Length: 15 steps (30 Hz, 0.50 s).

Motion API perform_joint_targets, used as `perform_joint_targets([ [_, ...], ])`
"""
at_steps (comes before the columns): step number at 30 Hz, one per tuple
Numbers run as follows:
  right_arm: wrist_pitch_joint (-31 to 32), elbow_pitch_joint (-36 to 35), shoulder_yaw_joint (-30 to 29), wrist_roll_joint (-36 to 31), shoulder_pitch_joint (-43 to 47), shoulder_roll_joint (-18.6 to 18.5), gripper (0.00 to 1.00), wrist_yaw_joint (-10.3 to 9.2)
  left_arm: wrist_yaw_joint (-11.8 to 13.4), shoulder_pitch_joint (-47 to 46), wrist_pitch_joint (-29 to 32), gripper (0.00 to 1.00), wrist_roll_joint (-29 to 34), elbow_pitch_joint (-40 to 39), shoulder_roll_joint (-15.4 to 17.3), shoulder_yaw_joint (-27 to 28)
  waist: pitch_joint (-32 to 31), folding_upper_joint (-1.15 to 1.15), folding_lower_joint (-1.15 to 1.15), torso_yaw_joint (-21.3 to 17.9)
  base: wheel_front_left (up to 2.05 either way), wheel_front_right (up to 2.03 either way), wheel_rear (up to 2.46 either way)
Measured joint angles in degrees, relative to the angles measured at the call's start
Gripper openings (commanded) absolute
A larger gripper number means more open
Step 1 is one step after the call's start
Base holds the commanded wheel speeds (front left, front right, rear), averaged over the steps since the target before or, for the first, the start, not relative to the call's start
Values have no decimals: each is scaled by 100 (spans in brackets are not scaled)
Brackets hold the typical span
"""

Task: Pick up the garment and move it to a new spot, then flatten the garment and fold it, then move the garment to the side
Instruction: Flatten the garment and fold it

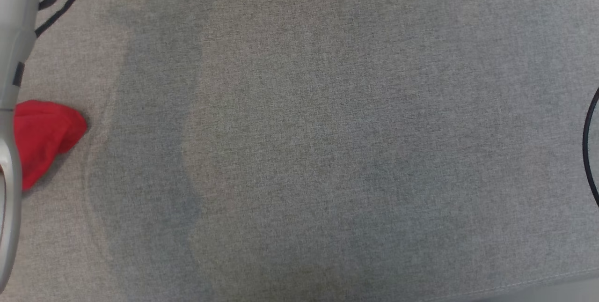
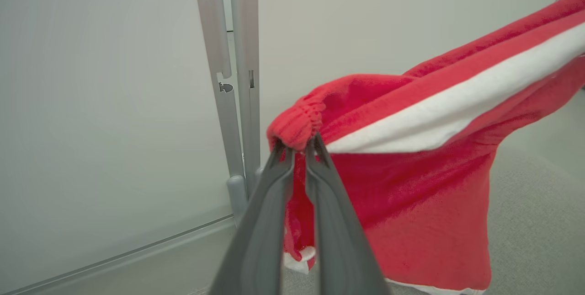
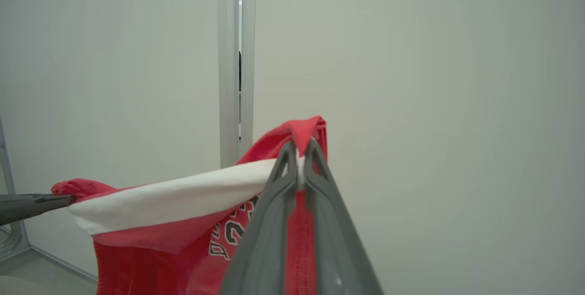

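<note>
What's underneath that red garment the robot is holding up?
The garment hangs pinched between the left hand and right hand. Below it lies a grey fabric surface. The patch directly behind the hanging cloth is covered, so nothing can be told there.

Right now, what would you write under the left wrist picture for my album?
Left fingers pinch the elastic edge of the red garment, its white stripe stretching toward the upper right.

The garment (image 2: 411,203) is showing as soft matt red cloth with a smooth white band. The left gripper (image 2: 298,142) and right gripper (image 3: 299,146) are looking like matt grey plastic, and the work surface (image 1: 327,128) is reading as coarse woven fabric.
</note>
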Motion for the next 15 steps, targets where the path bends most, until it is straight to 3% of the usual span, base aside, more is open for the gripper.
perform_joint_targets([
  [7,-4,-7,212,62,45,-110,0,1,0,-94,-157,0,-319,64,-5,-549,-121,0,-1,47,0,0,0],
  [15,-4,-97,1040,558,1531,-426,0,0,0,1496,-261,0,-1037,-448,409,-1526,-614,0,-1,63,0,0,0],
])
